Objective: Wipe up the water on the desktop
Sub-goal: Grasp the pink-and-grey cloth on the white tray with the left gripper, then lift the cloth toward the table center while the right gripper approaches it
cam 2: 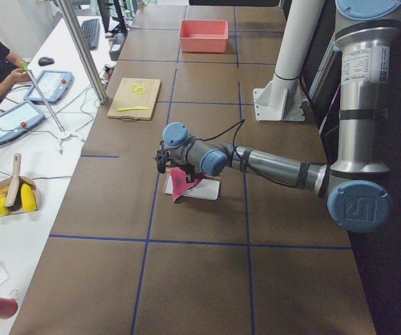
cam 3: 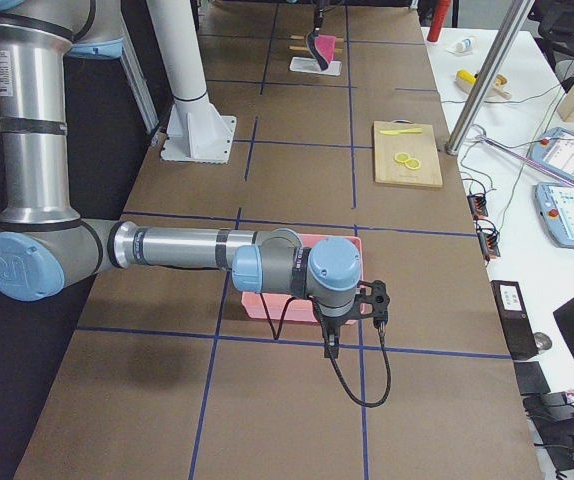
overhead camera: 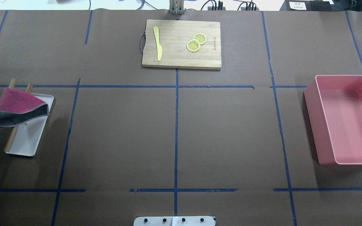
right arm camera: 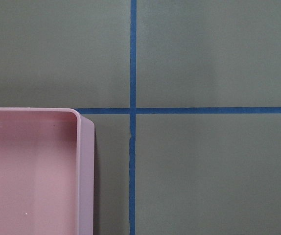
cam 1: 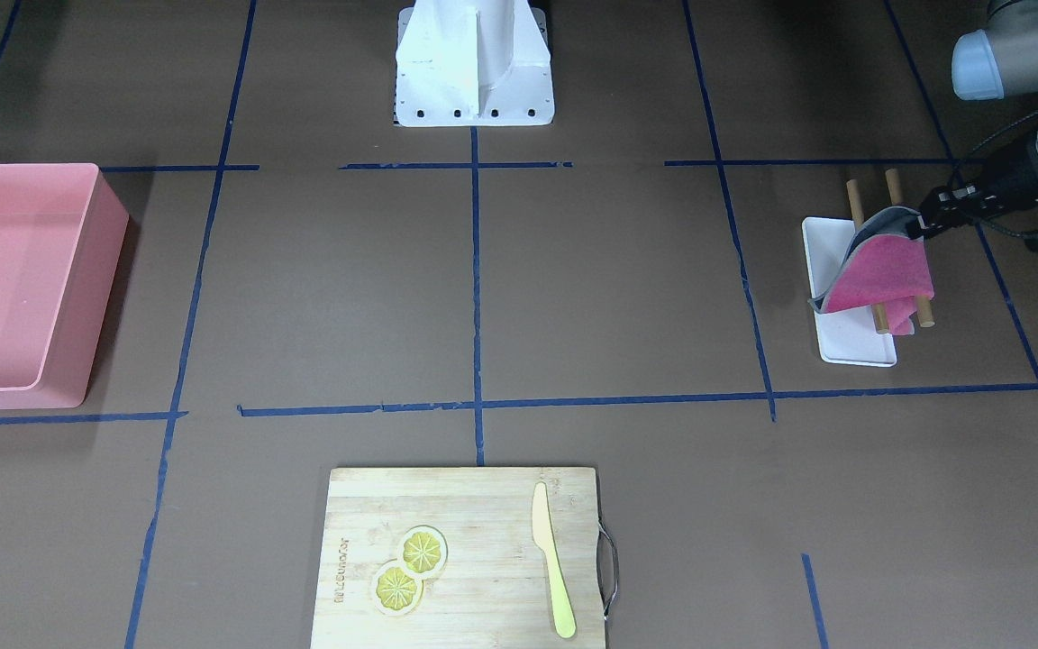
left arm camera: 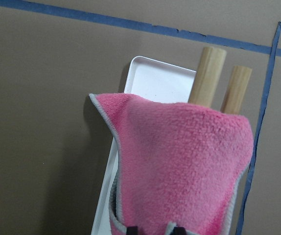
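Observation:
The desktop (overhead camera: 121,135) is a dark-brown surface with blue tape lines; I can make out no water on it. My left gripper (cam 1: 920,225) is closing on one edge of a pink cloth (cam 1: 879,275) with a grey back. The cloth still hangs over two wooden rods (cam 1: 855,200) of a rack that stands over a small white tray (cam 1: 852,347). The cloth (left arm camera: 179,171) fills the left wrist view, above the tray (left arm camera: 157,83). My right gripper (cam 3: 367,305) shows only in the exterior right view, beside a pink bin (cam 3: 267,300); I cannot tell whether it is open or shut.
A bamboo cutting board (overhead camera: 181,44) with a yellow knife (overhead camera: 158,44) and two lemon slices (overhead camera: 196,42) lies at the far middle. The pink bin (overhead camera: 346,119) stands at the right. The robot's white base (cam 1: 474,63) is at the near middle edge.

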